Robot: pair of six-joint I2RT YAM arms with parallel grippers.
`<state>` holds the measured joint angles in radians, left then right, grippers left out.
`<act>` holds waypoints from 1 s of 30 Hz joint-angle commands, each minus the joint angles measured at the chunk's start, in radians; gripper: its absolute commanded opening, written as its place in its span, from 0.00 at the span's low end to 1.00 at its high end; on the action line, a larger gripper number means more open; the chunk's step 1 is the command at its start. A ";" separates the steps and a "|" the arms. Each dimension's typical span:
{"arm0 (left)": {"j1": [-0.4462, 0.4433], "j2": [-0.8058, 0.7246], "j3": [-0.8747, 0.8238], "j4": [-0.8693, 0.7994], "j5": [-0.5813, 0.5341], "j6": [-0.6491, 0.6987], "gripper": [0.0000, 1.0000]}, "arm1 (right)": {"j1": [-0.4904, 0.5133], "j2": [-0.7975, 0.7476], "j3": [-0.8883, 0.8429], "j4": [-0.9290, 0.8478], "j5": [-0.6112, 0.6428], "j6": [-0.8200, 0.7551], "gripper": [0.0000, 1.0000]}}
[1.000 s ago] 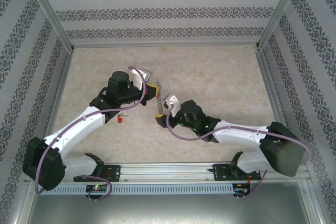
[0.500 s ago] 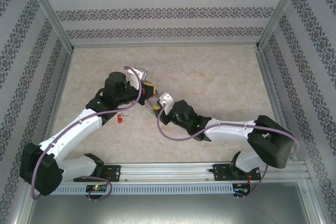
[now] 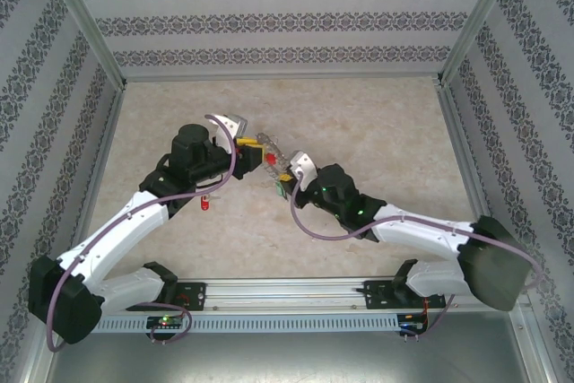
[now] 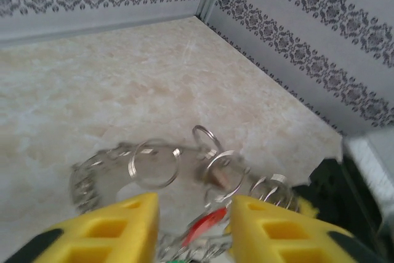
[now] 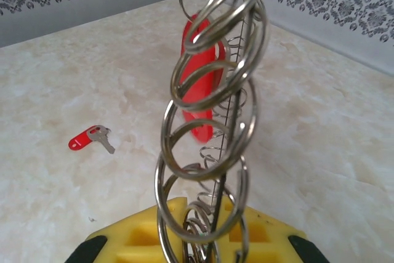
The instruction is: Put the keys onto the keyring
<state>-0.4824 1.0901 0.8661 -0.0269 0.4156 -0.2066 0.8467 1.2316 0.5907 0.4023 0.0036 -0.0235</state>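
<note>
The keyring (image 5: 209, 121), a chain of linked silver rings, rises upright out of my right gripper (image 5: 206, 214), whose yellow fingers are shut on its lower end. One red-headed key (image 5: 200, 84) hangs among the rings. From above, the keyring (image 3: 272, 152) stretches between both grippers over the table. My left gripper (image 4: 194, 204) stands open, its yellow pads (image 4: 117, 229) apart on either side of the red key (image 4: 206, 226) and the blurred rings (image 4: 154, 161). A second red key (image 5: 90, 138) lies flat on the table, below the left gripper (image 3: 254, 152) in the top view.
The loose key (image 3: 205, 203) sits beside the left forearm (image 3: 134, 217). The patterned walls (image 3: 287, 20) and metal corner posts (image 3: 462, 29) fence the beige tabletop (image 3: 377, 132), which has free room at the back and right.
My right gripper has shut on the keyring's near end and shifted slightly toward the back of the table. My left gripper's jaws have opened off the keyring. The ring chain now slants instead of lying straight.
</note>
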 commanded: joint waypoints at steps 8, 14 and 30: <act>0.054 -0.178 0.076 -0.196 -0.048 0.336 0.81 | -0.212 -0.290 0.031 -0.353 -0.369 -0.254 0.00; 0.104 -0.152 0.186 -0.397 0.282 0.615 0.92 | -0.316 -0.356 0.116 -0.498 -0.726 -0.368 0.00; 0.137 -0.139 0.163 -0.447 0.681 0.771 0.88 | -0.328 -0.305 0.232 -0.431 -1.060 -0.404 0.00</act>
<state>-0.3576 0.9638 1.0271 -0.4450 0.9684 0.5014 0.5255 0.9195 0.7704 -0.0933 -0.9352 -0.4194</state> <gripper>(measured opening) 0.886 0.112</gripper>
